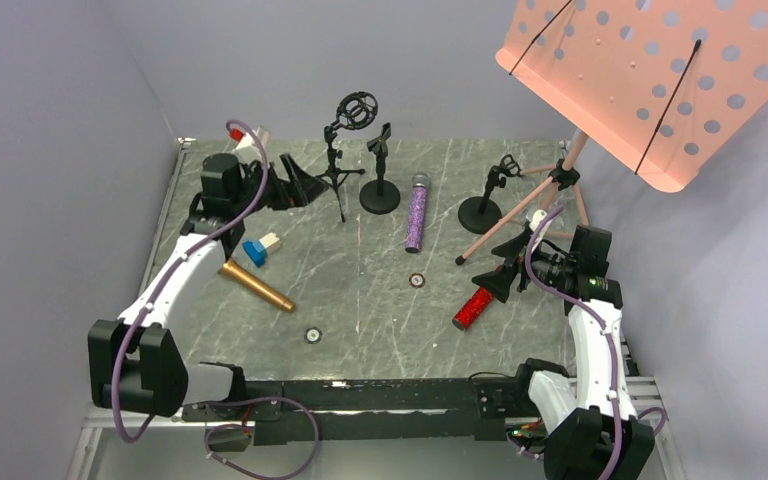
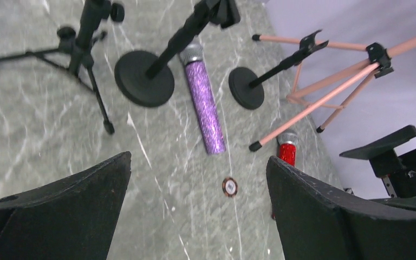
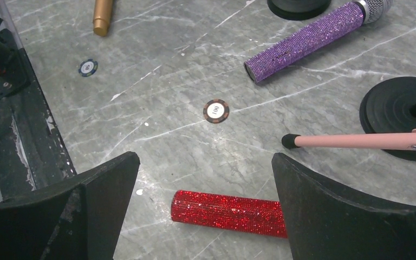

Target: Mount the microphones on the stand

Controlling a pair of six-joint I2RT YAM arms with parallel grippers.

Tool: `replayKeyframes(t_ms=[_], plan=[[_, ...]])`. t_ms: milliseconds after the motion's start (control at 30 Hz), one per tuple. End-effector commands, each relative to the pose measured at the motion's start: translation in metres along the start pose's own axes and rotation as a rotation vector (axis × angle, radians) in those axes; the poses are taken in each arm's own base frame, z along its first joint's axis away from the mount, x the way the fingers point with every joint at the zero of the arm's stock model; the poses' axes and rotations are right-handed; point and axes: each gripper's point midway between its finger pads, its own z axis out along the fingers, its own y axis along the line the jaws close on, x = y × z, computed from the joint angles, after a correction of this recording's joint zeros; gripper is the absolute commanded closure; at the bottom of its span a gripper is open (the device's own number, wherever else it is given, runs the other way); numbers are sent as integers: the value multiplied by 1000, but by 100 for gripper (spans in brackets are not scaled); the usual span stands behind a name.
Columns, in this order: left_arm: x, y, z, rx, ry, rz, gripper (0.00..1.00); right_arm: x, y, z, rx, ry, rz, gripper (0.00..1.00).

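Top external view: three stands (image 1: 380,195) at upper centre, all bare. The purple microphone (image 1: 418,213) lies mid-frame, the gold microphone (image 1: 257,286) left, the red microphone (image 1: 476,305) lower right. My left gripper (image 1: 300,185) and right gripper (image 1: 495,275) both gape, empty. Nothing attached yet, I judge; next I should bring the left gripper to the black tripod stand and close on it.

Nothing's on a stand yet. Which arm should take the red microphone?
Right. Its open hand hovers close over the red microphone; the left hand, also open, is far off at the back-left of the table.
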Motion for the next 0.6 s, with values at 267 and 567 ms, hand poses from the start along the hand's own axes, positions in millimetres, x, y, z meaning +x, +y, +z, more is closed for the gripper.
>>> replayKeyframes(t_ms=[267,567], plan=[[-71,4,58,-55,-34,330,1,-20,-3,-4,25,-27,-99,0],[-67,14,96,197,-4,553,3,-21,-2,-4,22,-32,-106,0]])
